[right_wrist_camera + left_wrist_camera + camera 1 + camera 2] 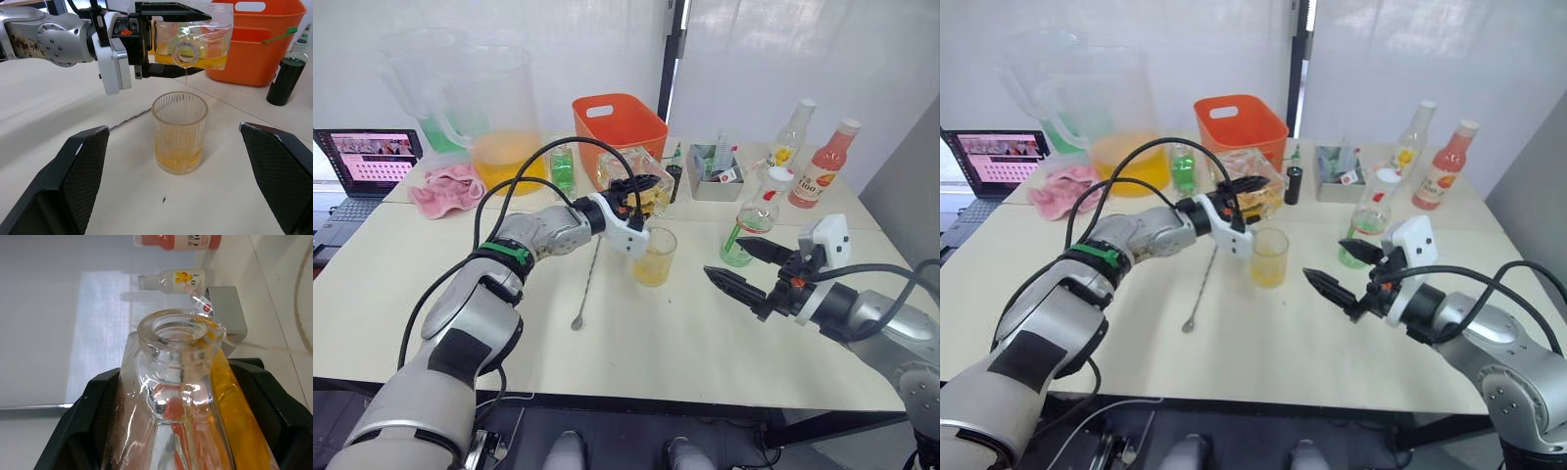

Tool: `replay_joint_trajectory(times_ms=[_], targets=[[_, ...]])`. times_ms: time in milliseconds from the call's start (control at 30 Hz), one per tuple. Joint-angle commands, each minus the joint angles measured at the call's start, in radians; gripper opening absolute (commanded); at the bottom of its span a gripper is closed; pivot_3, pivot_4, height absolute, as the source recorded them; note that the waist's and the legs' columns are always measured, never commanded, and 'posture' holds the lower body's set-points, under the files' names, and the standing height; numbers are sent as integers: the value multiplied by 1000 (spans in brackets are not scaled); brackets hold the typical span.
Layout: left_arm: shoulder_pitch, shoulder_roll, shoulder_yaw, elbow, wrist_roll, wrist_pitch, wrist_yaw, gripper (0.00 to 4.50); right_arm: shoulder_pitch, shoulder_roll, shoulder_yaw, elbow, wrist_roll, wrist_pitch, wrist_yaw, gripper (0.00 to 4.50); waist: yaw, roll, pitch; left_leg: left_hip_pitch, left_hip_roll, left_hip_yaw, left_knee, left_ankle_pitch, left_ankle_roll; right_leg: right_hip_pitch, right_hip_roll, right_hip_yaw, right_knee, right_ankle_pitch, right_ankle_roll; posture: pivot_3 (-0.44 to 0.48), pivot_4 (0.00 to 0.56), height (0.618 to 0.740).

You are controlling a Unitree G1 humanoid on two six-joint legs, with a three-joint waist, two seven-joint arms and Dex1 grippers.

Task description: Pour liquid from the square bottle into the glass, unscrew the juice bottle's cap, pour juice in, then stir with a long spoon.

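My left gripper point(166, 44) pinches the square bottle point(193, 36) between its two black fingers and holds it tipped on its side above the glass point(179, 132), neck pointing toward my right arm. The bottle is clear, faceted and unstoppered, its round open mouth showing plainly in the left wrist view. The yellow-orange liquid point(195, 58) lies pooled along its lower side, and a thin thread of it falls from the lip into the glass. The glass is a small ribbed tumbler standing upright on the table point(705, 343), with a shallow amber layer at its bottom.

My right gripper point(741, 267) hovers over the table to the right of the glass, fingers spread wide and holding nothing. The long spoon point(586, 284) lies flat on the table just left of the glass, bowl end nearer me. The juice bottle point(753, 225) stands upright beyond my right gripper, white cap point(777, 178) on.

The table is pale cream, set against white walls. Farther back are an orange basket point(622, 122), a big clear pitcher point(504, 117) with yellow liquid, a pink cloth point(445, 188), an open laptop point(362, 171), a small dark green bottle point(286, 78), a yellow-labelled bottle point(789, 137) and a pink-red bottle point(824, 166).

The juice bottle's label is red and white; I cannot read its writing.
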Motion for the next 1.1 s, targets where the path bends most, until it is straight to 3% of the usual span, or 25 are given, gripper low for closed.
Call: replay_joint_trajectory(times_ms=[33,200,300,400,667,1100], targets=[[-25,-19,145,-81,-215,18,-119,2803,-43,-16,-5,-1,18,-3,27,4500,0,0,0,0,0,0,0,0,0,0,0,0,0,0,0,0,150,703],[29,-38,303,-148,-453,201,-346,2803,-109,-22,24,54,17,3,69,4500,-9,0,0,0,0,0,0,0,0,0,0,0,1,0,0,0,150,703],[64,-41,349,-225,-510,289,-413,2803,-126,-23,31,69,16,3,83,4500,-20,0,0,1,0,-1,0,0,0,0,0,0,2,0,0,0,150,703],[148,-21,494,-365,-670,532,-458,2803,-199,-21,69,112,21,10,125,4500,-35,0,0,1,0,-1,0,0,0,1,0,0,2,0,0,0,150,703],[245,18,721,-555,-844,959,-390,2803,-282,-3,132,175,0,10,181,4500,-48,0,0,1,0,-4,1,0,0,1,1,-2,3,0,-1,0,150,703],[351,46,833,-641,-946,1196,-372,2803,-310,17,156,193,-18,15,203,4500,-27,0,0,1,0,-5,1,0,0,2,1,-4,2,1,-1,0,150,703]])
